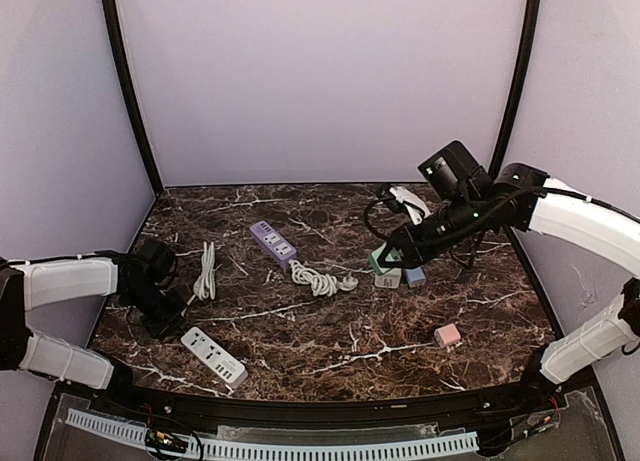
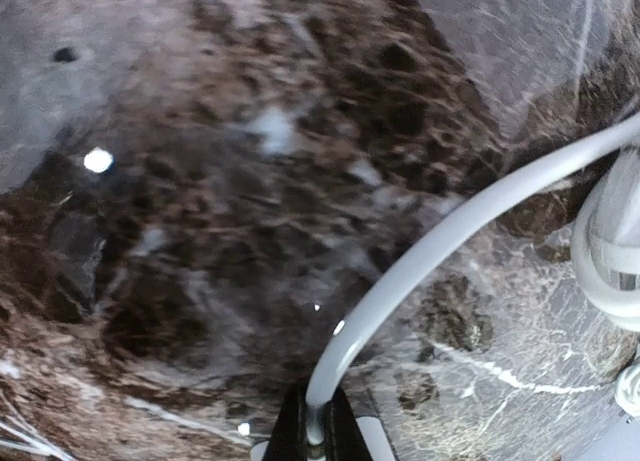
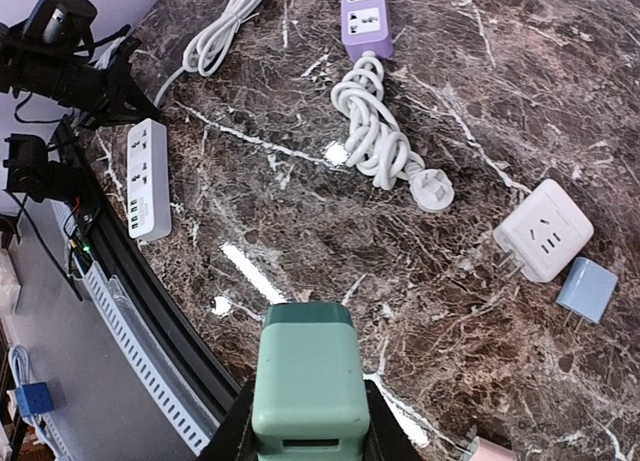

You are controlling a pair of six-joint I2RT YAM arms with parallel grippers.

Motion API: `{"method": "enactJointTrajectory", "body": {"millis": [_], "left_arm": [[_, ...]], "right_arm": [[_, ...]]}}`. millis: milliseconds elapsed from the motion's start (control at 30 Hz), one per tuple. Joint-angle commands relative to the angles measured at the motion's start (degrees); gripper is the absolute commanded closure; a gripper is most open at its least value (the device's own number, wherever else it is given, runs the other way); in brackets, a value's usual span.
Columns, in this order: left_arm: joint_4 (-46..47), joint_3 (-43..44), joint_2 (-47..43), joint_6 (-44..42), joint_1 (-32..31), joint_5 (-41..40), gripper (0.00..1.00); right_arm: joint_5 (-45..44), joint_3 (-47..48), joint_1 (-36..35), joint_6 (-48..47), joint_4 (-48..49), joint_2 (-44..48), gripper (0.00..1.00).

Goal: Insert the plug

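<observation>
With the right gripper (image 1: 398, 251) clamped on the mint-green plug (image 3: 305, 376), above the marble table (image 1: 330, 346) right of centre, bring it level, square over a socket of the purple power strip (image 1: 273, 240), then press straight down. With the left gripper (image 2: 313, 433) pinched on the white cable (image 2: 430, 261), move it along the table.

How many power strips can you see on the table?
2. The purple power strip lies toward the back, left of centre. The white power strip lies near the front edge, on the left. No other seems hidden.
</observation>
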State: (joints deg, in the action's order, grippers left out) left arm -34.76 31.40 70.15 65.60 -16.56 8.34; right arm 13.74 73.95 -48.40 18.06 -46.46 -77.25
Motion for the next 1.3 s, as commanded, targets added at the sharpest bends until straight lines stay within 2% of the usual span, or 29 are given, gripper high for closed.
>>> {"method": "enactJointTrajectory", "body": {"millis": [0, 233, 467, 733, 1000, 1067, 1133, 1167, 1233, 1267], "left_arm": [[5.73, 2.59, 5.56, 2.47, -4.71, 0.46, 0.99], [8.89, 11.59, 17.52, 2.74, -12.68, 1.51, 0.99], [10.59, 20.52, 27.61, 6.58, -18.96, 2.51, 0.99], [8.25, 38.39, 41.45, 6.81, -27.59, 5.31, 0.99], [7.98, 41.91, 44.32, 6.24, -29.85, 6.39, 0.97], [7.62, 42.57, 44.30, 5.61, -29.93, 6.38, 0.93], [7.08, 42.91, 44.30, 5.18, -29.98, 6.65, 0.84], [6.86, 42.93, 44.20, 4.96, -30.00, 6.89, 0.74], [6.41, 42.69, 43.56, 4.55, -30.14, 7.11, 0.61], [6.35, 42.06, 43.13, 4.50, -30.19, 6.97, 0.57]], "right_arm": [[-5.21, 2.09, -0.64, 0.49, -2.64, 1.40, 1.00], [-6.73, 1.29, -0.64, 1.70, -3.15, 1.42, 1.00], [-8.26, 1.50, -0.64, 2.76, -3.48, 1.10, 1.00], [-8.12, 1.03, -0.64, 2.51, -4.13, 0.54, 1.00], [-8.35, 0.93, -0.64, 2.42, -4.34, 0.61, 1.00], [-8.33, 0.97, -0.64, 2.12, -4.33, 0.41, 1.00], [-8.26, 1.17, -0.64, 1.78, -4.34, 0.01, 1.00], [-8.25, 1.31, -0.64, 1.60, -4.34, -0.18, 1.00], [-8.11, 1.64, -0.64, 1.38, -4.42, -0.71, 1.00], [-8.05, 1.78, -0.64, 1.32, -4.51, -0.85, 1.00]]}}
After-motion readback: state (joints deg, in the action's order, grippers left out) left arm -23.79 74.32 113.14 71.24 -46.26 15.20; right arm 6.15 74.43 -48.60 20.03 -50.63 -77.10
